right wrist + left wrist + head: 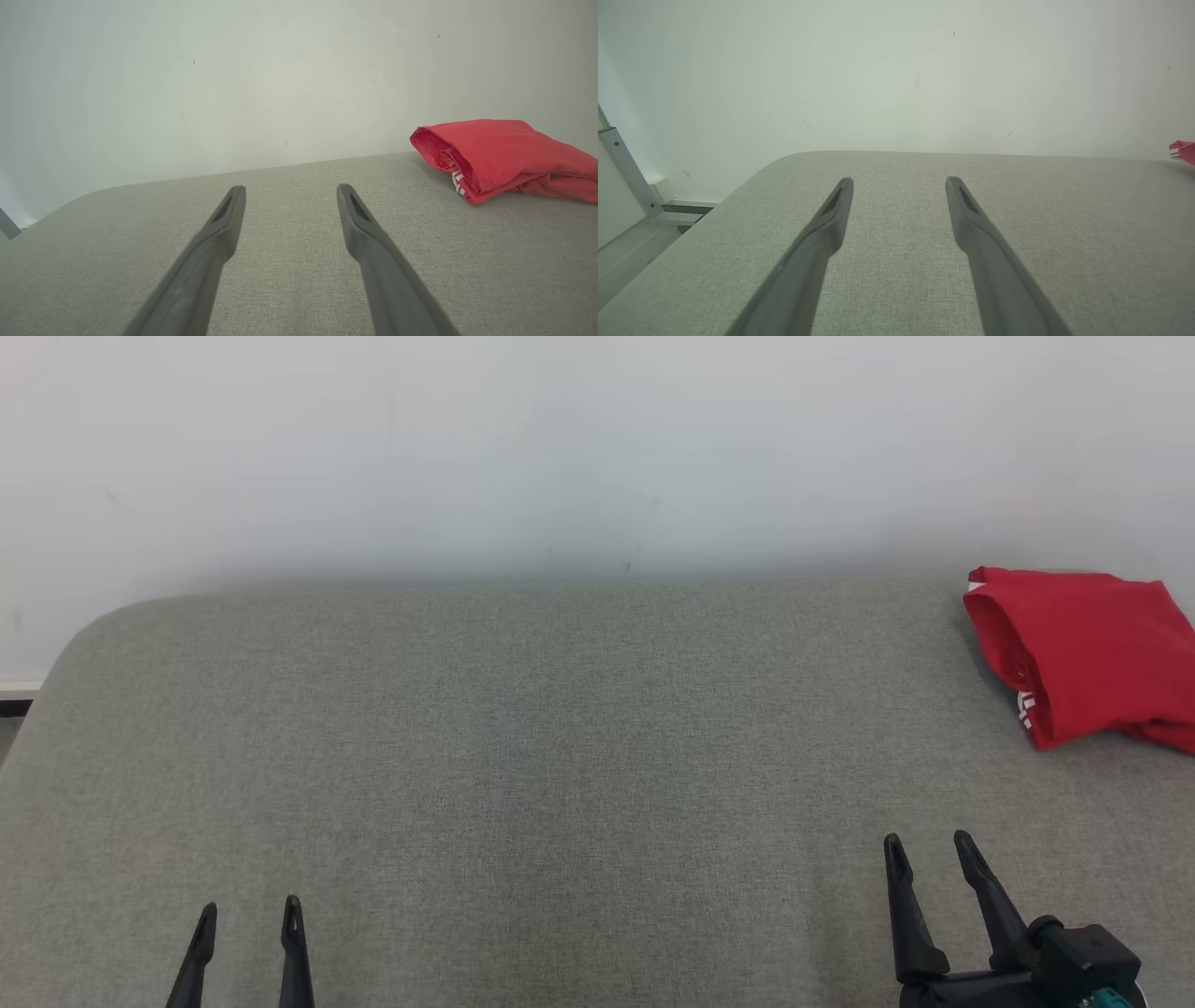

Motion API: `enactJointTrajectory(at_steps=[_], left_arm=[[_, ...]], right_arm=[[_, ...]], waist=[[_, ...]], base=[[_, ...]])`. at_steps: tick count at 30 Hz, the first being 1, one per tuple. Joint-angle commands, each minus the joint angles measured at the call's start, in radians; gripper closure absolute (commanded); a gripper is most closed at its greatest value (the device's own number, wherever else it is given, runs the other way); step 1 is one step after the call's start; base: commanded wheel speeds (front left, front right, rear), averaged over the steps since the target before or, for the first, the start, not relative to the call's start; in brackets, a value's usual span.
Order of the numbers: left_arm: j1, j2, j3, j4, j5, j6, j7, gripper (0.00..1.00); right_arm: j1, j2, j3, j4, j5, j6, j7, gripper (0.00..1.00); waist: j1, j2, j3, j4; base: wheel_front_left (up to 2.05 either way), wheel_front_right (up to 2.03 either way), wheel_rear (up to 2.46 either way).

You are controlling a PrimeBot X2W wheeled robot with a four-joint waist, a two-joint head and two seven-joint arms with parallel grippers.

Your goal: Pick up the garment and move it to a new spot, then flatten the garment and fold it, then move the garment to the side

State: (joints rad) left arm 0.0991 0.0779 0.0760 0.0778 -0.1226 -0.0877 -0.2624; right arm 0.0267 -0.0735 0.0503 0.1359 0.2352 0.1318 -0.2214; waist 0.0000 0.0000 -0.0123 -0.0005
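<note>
The garment (1088,649) is red with a bit of white striping, folded into a compact bundle at the far right of the grey cushioned surface (560,728). In the right wrist view the garment (504,156) lies ahead and to the right; a sliver of the garment (1183,150) shows at the right edge of the left wrist view. My right gripper (929,845) stands open at the lower right, well short of the bundle, nothing between its fingers. My left gripper (250,907) is open at the lower left, far from it. Both grippers (899,179) (289,187) hover over bare fabric.
A pale wall (597,448) rises behind the surface's far edge. The surface has a rounded far left corner (103,625), beyond which a metal frame (626,172) and floor show.
</note>
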Motion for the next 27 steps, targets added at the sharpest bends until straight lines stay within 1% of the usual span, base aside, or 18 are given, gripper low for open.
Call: enactJointTrajectory(at_steps=[1,6,14,27], left_arm=[[0.001,-0.002,0.0,0.004,0.005,0.001,-0.003,0.0],[-0.006,0.001,-0.004,0.022,0.013,-0.007,-0.003,0.0],[-0.012,0.024,-0.024,0.055,0.035,-0.015,-0.003,0.0],[-0.017,0.026,-0.028,0.055,0.032,-0.019,-0.003,0.0]], right_arm=[[0.01,0.004,0.001,-0.004,-0.008,-0.003,-0.006,0.0],[0.015,0.015,0.006,-0.006,-0.015,-0.003,-0.008,0.0],[0.016,0.019,0.016,0.018,-0.017,-0.003,-0.017,0.0],[0.016,0.022,0.012,0.026,-0.027,-0.003,-0.019,0.0]], waist=[[0.0,0.0,-0.001,0.0],[0.0,0.0,-0.003,0.001],[0.0,0.0,-0.003,-0.002],[0.0,0.0,-0.004,-0.003]], base=[[0.0,0.0,0.0],[0.0,0.0,0.0],[0.0,0.0,0.0],[0.0,0.0,0.0]])
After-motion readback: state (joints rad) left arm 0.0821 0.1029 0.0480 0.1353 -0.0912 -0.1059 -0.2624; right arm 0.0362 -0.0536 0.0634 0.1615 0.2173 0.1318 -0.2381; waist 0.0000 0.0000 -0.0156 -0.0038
